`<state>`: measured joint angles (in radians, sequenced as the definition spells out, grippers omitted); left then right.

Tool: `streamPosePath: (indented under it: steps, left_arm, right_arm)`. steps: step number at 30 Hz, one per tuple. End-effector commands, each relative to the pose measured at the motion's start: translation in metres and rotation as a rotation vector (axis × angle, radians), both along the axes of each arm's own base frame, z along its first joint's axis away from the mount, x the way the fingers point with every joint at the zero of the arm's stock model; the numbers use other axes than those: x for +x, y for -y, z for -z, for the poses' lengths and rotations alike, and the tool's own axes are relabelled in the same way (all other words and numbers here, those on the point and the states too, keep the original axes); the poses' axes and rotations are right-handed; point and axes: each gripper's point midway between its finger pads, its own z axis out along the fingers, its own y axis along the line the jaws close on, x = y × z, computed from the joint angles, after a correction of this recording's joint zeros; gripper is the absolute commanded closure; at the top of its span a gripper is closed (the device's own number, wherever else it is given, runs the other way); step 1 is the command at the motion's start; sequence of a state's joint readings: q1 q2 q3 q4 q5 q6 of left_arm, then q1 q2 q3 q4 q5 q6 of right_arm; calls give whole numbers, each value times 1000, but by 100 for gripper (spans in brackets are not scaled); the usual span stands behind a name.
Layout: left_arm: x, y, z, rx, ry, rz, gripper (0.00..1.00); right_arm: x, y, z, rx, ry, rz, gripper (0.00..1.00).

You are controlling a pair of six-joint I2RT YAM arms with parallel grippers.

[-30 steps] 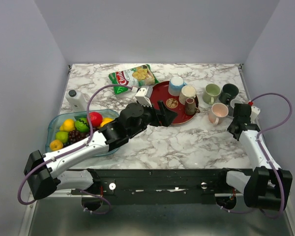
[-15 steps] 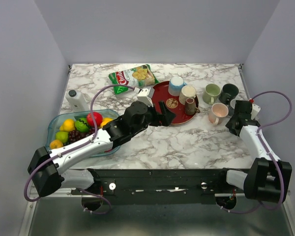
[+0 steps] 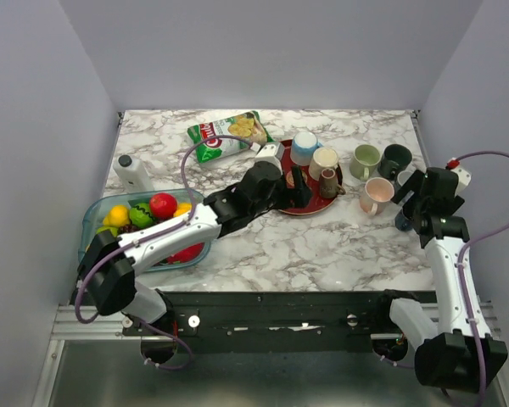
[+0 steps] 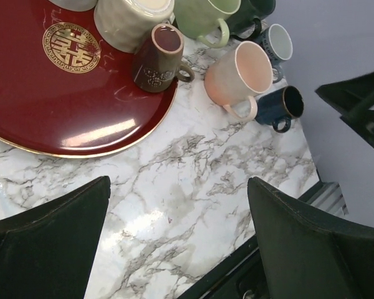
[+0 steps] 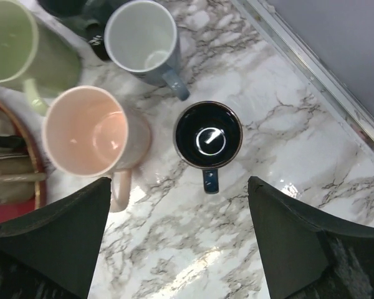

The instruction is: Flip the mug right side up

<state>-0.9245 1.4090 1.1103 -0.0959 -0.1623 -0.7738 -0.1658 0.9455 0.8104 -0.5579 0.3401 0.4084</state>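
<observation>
dark blue mug [image 5: 207, 138] is judged righted, with the right hand [image 5: 177, 185] open and empty above it; a clean retreat is called for.

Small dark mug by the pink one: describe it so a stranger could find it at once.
Start at the red tray, then move to the mugs clustered right of it. The small dark mug stands upright just beyond the pink mug, away from the tray; it is the smallest, glossy black inside.
</observation>
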Motion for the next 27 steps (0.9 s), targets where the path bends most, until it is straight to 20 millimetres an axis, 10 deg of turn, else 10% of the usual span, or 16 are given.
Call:
streamPosePath:
  steps: [1,13,27]
  left_arm:
    - [21,14,15,30,-78,-84,1]
    - [62,78,70,-5,-261,-206,1]
    - [48,4,68,145,-154,-286,1]
  right_arm:
    - [-6,-27,-26,72,62,-131,4]
    - [14,-119,-70,285,310,-635,8]
    - [97,-164,-5,136,66,-962,19]
